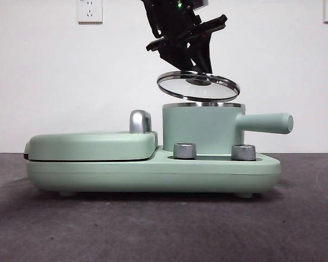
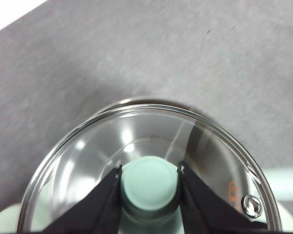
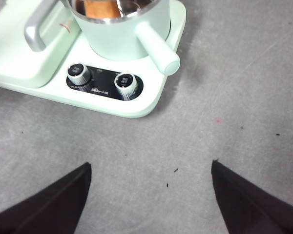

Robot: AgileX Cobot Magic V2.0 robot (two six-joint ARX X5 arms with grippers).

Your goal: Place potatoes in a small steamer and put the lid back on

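The small mint-green steamer (image 1: 202, 128) stands on the cooker base with its handle pointing right. My left gripper (image 1: 199, 73) is shut on the lid's mint knob (image 2: 150, 183) and holds the glass lid (image 1: 198, 86) tilted just above the steamer's rim, not touching it. In the right wrist view the orange-brown potato (image 3: 100, 7) lies inside the steamer (image 3: 124, 36). My right gripper (image 3: 149, 195) is open and empty over the bare table in front of the cooker.
The mint-green cooker base (image 1: 153, 172) carries a flat griddle cover (image 1: 93, 144) with a chrome handle (image 1: 140, 121) on the left and two chrome dials (image 1: 185, 150) at the front. The grey table lies all around.
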